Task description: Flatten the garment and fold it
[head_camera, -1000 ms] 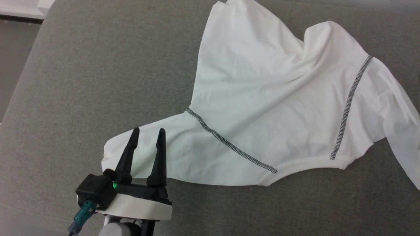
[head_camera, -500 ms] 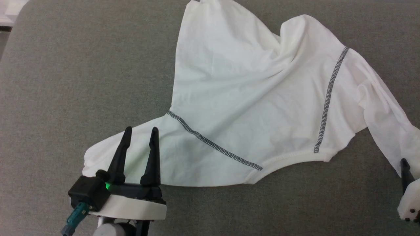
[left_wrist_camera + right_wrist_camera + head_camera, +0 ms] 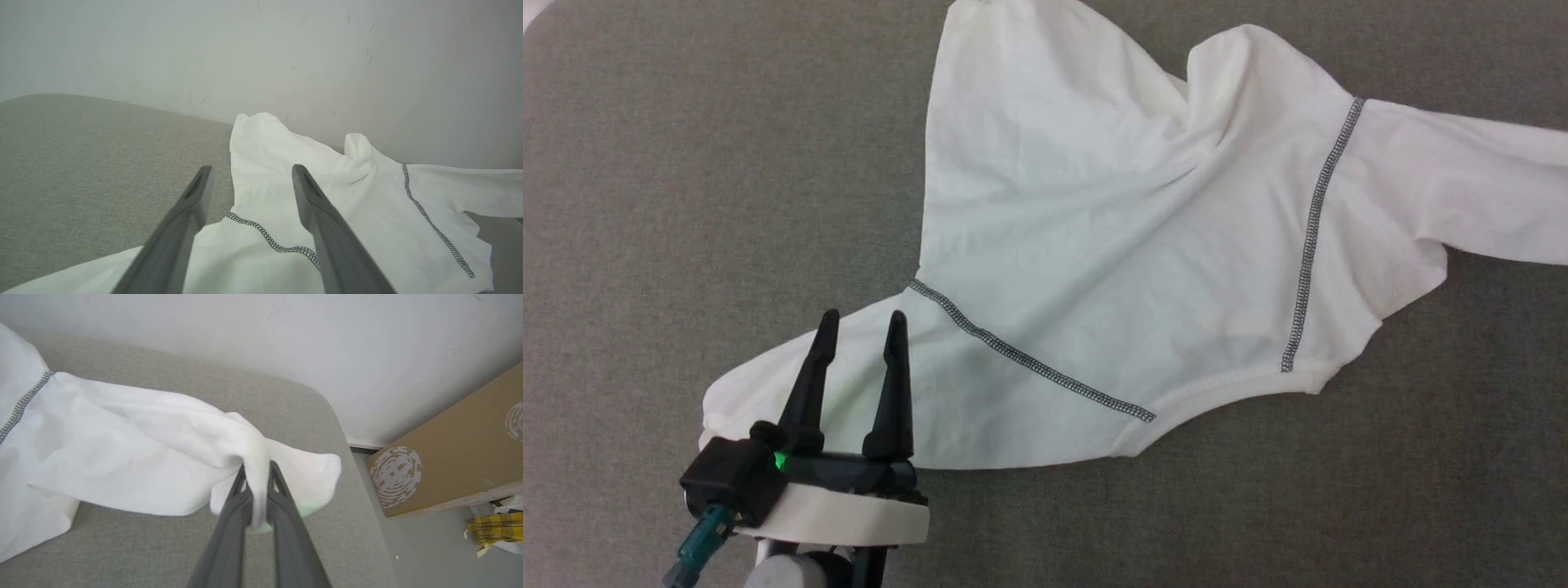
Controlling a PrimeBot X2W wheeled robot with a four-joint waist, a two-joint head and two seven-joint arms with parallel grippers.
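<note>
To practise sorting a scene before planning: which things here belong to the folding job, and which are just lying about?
Job:
garment
left tool, open
right tool, shut on the garment
grey surface it lies on

Lying about:
box
yellow cloth

Surface (image 3: pixel 670 180): grey fabric.
Wall (image 3: pixel 261 330): white, 12 o'clock.
Cardboard box (image 3: pixel 457 457): brown, 3 o'clock, white round prints.
Yellow checked cloth (image 3: pixel 488 531): 4 o'clock.

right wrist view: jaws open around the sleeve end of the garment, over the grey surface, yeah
Not open. The right wrist view shows the jaws shut on the sleeve end of the garment, fabric pinched between them, over the grey surface.
</note>
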